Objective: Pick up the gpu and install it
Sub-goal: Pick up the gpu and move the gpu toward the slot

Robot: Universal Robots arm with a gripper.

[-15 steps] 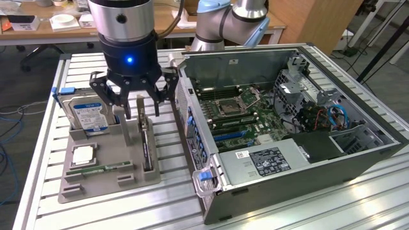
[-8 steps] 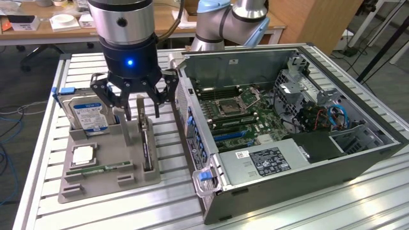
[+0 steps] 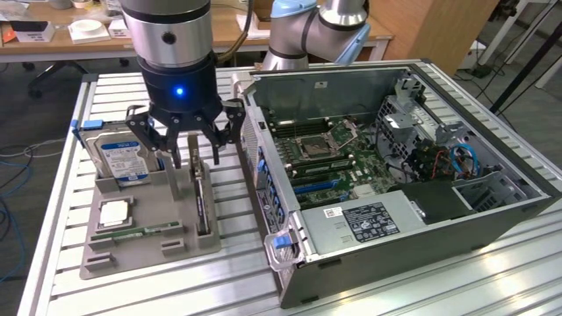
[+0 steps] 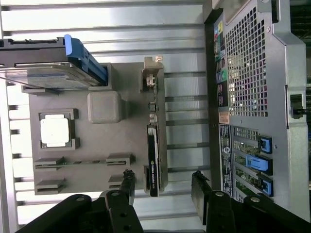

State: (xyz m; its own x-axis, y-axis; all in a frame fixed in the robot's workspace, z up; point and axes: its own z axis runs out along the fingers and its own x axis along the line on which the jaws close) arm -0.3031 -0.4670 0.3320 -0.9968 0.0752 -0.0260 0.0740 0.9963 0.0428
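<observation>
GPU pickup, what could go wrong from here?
1. The gpu stands on its thin edge in the holder, nearer one finger of the open gripper; closing unevenly might tilt it.
2. The hard drive and the case flank the gripper closely; its linkages might hit either while descending.

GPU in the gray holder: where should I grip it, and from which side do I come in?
Probably from straight above, pinching the gpu across its two flat faces near the upper edge. It stands on edge in the gray holder, so that edge stands clear; the open gripper hangs above it.
</observation>
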